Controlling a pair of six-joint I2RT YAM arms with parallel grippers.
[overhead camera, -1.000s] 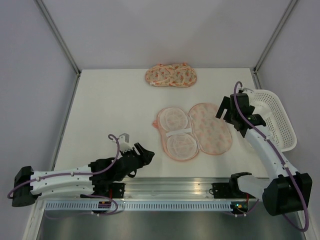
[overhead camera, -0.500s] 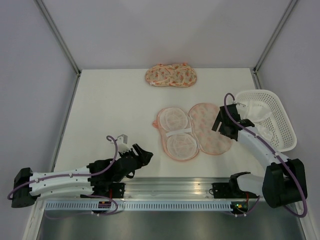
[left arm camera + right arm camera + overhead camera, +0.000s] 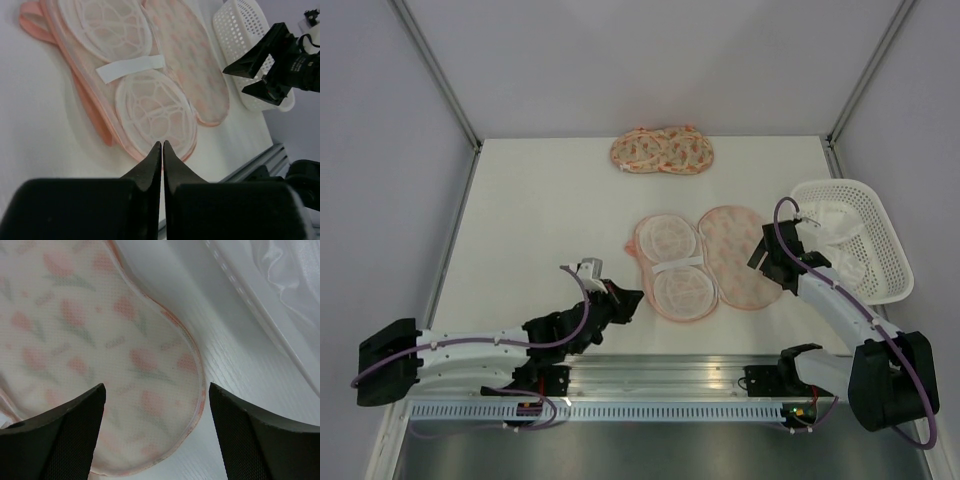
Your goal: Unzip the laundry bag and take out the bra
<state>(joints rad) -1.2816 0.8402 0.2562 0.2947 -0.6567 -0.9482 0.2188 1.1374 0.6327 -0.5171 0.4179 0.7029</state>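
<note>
Laundry bag (image 3: 708, 262) is found unzipped and spread flat at the middle of the bench (image 3: 540, 210), nearer the front edge than the back. Mesh half (image 3: 672, 265) is laid to the left, its two white lobes crossed by a white strap (image 3: 678, 266). Printed half (image 3: 745, 257) is folded out to the right.

Bra (image 3: 828, 216) is seen as white cloth bunched inside the basket (image 3: 885, 250), which is set at the bench's right edge, just beside the bag.

Left gripper (image 3: 162, 145) is held raised at the bag's front-left edge. Its fingers are pressed together, with the tips in the air, short of the pink trim of the near lobe. No trim is pinched.

Right gripper (image 3: 157, 390) is poised over the right rim of the printed half, between bag and basket. Its fingers are spread wide and nothing is caught between them.

Twin pouch (image 3: 662, 151) is seen closed at the back edge, well apart from the rest.
</note>
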